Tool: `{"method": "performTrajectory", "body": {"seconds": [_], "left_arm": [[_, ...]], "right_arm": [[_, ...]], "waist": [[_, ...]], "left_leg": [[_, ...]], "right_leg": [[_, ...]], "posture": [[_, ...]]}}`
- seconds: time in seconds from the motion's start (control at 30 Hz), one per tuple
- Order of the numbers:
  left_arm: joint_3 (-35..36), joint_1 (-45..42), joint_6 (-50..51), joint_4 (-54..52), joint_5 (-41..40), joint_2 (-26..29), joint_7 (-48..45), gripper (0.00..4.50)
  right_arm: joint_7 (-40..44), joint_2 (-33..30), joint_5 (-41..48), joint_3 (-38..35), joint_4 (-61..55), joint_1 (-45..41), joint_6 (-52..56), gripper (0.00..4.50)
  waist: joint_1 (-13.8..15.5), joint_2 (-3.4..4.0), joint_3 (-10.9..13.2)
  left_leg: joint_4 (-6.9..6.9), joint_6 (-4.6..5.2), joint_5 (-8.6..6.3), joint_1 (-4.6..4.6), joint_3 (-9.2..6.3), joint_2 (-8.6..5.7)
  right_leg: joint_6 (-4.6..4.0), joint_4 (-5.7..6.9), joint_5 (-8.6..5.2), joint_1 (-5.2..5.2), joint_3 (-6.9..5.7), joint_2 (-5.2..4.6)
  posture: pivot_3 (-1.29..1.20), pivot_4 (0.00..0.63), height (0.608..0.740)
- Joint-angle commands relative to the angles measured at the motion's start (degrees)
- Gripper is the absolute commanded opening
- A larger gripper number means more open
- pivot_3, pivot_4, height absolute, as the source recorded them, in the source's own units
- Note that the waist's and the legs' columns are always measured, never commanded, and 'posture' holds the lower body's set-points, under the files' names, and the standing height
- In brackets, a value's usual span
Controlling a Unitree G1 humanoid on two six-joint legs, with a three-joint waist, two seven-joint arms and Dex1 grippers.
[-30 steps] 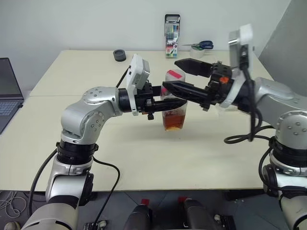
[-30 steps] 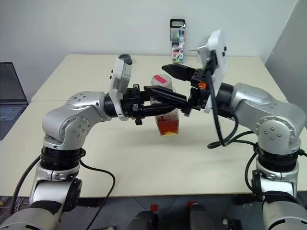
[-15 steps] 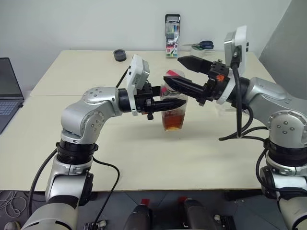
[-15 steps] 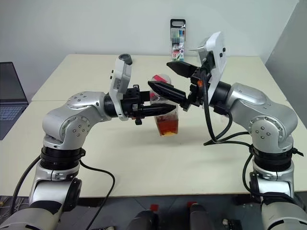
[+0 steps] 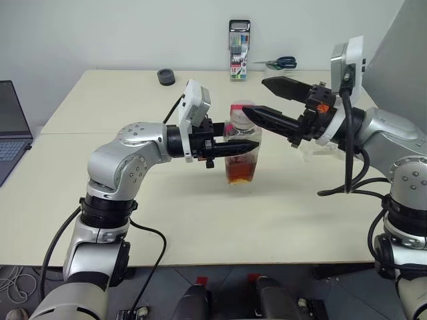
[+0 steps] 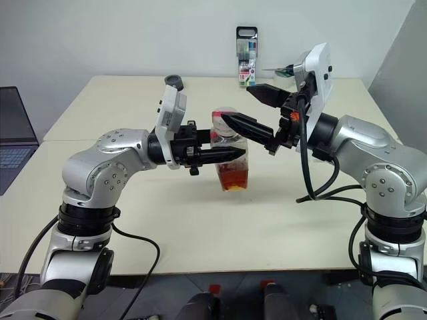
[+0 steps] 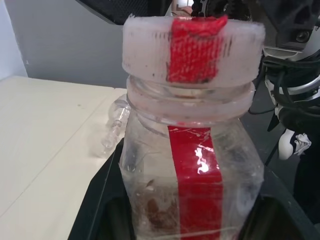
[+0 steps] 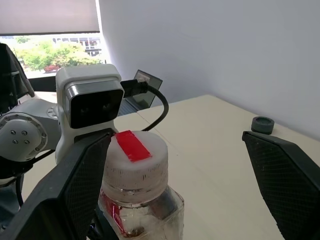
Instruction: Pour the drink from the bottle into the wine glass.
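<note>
The bottle point(image 5: 241, 137) is clear plastic with a red strip and a whitish cap point(image 8: 135, 162) marked red. It hangs upright above the table. The drink point(image 5: 240, 170) is an amber layer at its bottom. My left gripper point(image 5: 245, 146) is shut on the bottle's body, reaching in level from the left. My right gripper point(image 5: 256, 99) stands open at the cap, and its fingers point(image 8: 277, 175) touch nothing. The wine glass point(image 7: 113, 128) shows as a clear shape on the table beyond the bottle, and my right forearm largely hides it in the head views.
At the table's far edge stand a pack of markers point(image 5: 239, 50), scissors point(image 5: 283, 62) and a small black round object point(image 5: 165, 77). A laptop point(image 5: 9, 127) sits on the left. The cream table point(image 5: 200, 213) has free room in front of the bottle.
My right gripper has drawn back slightly to the right, still at the bottle's cap, and stayed open. The left gripper and the bottle have held still.
</note>
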Motion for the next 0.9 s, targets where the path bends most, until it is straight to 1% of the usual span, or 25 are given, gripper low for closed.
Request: {"method": "performTrajectory", "body": {"seconds": [0.03,0.23,0.43,0.57,0.7,0.87,0.9], "left_arm": [[1.19,-2.11,-1.56,-1.23,-0.45,0.01,-0.64,1.84],[1.29,-1.75,-1.38,-1.58,-0.47,0.10,-0.56,1.84],[1.07,-2.17,-1.64,-1.36,-0.25,-0.12,-0.53,1.84],[1.01,-2.18,-1.76,-1.41,-0.21,-0.13,-0.58,1.84],[0.99,-1.97,-1.60,-1.86,-0.30,-0.09,-0.42,1.84],[1.24,-1.90,-1.27,-2.33,-0.51,0.24,-0.31,1.84],[1.29,-1.77,-1.24,-2.43,-0.52,0.32,-0.30,1.84]], "right_arm": [[-0.84,-0.22,1.33,-1.75,-1.74,-0.61,0.19,4.49],[-0.80,-0.91,5.42,-2.38,-2.82,-0.51,2.43,4.49],[-1.76,0.22,9.40,-1.82,-3.38,-1.52,3.72,4.49],[-1.99,1.47,8.50,-0.06,-3.04,-2.08,2.92,4.49],[-2.07,3.44,5.27,2.29,-2.37,-1.76,1.00,4.49],[-1.73,4.98,3.95,2.56,-1.63,-1.81,-0.04,4.49],[-2.03,5.37,4.12,2.17,-1.35,-2.06,-0.09,4.32]], "waist": [[0.00,0.00,0.00],[0.01,0.00,0.00],[0.00,0.00,0.00],[0.00,0.00,0.00],[-0.03,0.00,0.00],[-0.02,0.00,0.00],[-0.03,0.00,0.00]], "left_leg": [[0.00,0.00,0.00,0.00,0.00,0.00],[0.00,0.00,0.00,0.00,-0.01,0.00],[0.00,0.01,0.00,0.00,-0.01,0.00],[0.00,0.01,0.00,0.00,0.00,0.00],[0.00,0.01,0.00,0.00,0.00,0.01],[0.00,0.00,0.00,0.00,-0.02,-0.01],[0.00,0.01,0.00,0.00,-0.02,-0.01]], "right_leg": [[0.00,0.00,0.00,0.00,0.00,0.00],[0.00,0.00,0.00,0.00,0.00,0.00],[0.00,0.00,0.00,0.00,0.00,0.00],[0.00,0.00,0.00,0.00,-0.01,0.00],[0.00,0.00,0.00,0.00,0.00,0.00],[0.00,0.00,0.00,0.00,0.00,0.00],[0.00,0.00,0.00,0.00,0.00,0.00]], "posture": [[0.00,0.150,0.740],[0.00,0.150,0.740],[0.00,0.150,0.740],[0.00,0.150,0.740],[0.00,0.150,0.740],[0.00,0.150,0.740],[0.00,0.150,0.740]]}}
